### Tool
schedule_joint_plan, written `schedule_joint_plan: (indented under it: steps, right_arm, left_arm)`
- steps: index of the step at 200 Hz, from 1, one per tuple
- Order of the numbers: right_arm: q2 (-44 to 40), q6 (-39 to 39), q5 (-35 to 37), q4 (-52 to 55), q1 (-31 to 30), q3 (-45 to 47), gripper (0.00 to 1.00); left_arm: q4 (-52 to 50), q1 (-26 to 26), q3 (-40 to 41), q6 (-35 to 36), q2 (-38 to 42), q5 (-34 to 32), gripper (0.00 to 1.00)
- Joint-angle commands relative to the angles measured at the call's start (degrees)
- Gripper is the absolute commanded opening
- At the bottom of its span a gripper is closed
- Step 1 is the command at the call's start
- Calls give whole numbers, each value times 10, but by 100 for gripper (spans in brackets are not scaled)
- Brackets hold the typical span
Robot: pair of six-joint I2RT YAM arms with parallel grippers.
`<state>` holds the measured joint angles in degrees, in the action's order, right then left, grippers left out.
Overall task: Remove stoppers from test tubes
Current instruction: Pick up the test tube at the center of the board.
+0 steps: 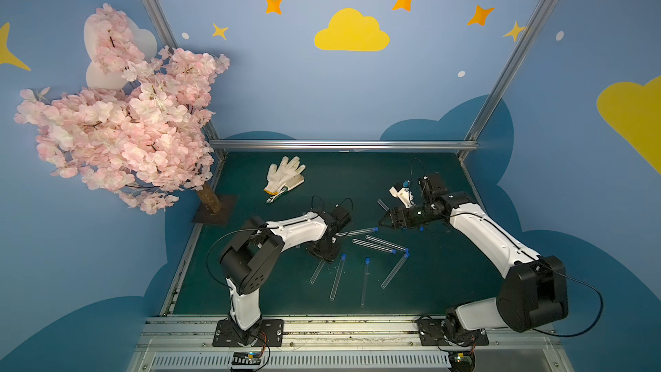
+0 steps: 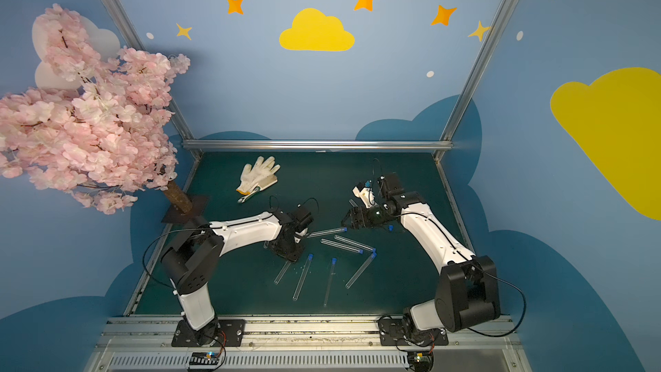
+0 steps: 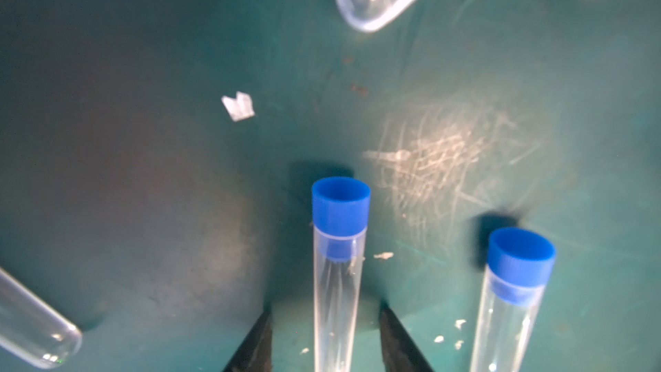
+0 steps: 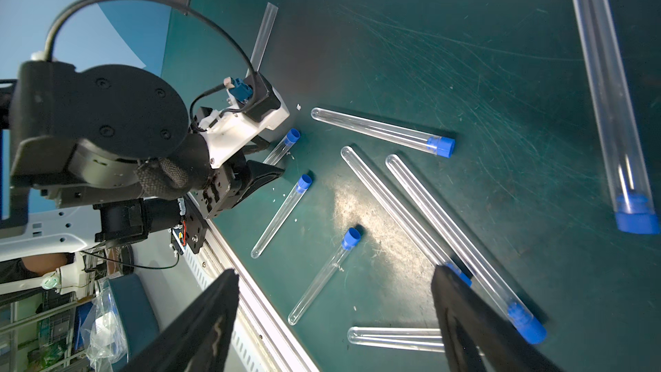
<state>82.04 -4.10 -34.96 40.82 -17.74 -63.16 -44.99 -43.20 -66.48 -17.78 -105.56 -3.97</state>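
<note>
Several clear test tubes (image 1: 365, 280) with blue stoppers (image 1: 367, 261) lie scattered on the green mat (image 1: 447, 280) in both top views. My left gripper (image 3: 326, 311) points down at the mat and is open. Its black fingers (image 3: 257, 341) stand on either side of one lying test tube (image 3: 336, 298), with a gap on each side. That tube's stopper (image 3: 340, 205) sits just beyond the fingertips. A second stoppered tube (image 3: 508, 316) lies beside it. My right gripper (image 4: 334, 271) hovers over the tubes, wide open and holding nothing. In a top view it is at mid-right (image 1: 382, 223).
A white glove (image 1: 285, 174) lies at the back left of the mat. A pink blossom tree (image 1: 118, 116) on a dark base plate (image 1: 214, 209) overhangs the left edge. Metal rails (image 1: 343, 144) border the mat. Small white flecks (image 3: 238, 107) dot the mat.
</note>
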Motion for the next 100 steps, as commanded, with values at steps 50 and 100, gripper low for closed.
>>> schedule_joint_plan:
  steps: [50, 100]
  right_arm:
    - [7, -4, 4, 11, 7, -10, 85]
    - [19, -2, 5, 26, 10, -16, 85]
  left_arm:
    - [14, -4, 19, -6, -12, 3, 26]
    - [17, -4, 18, -7, 3, 4, 17]
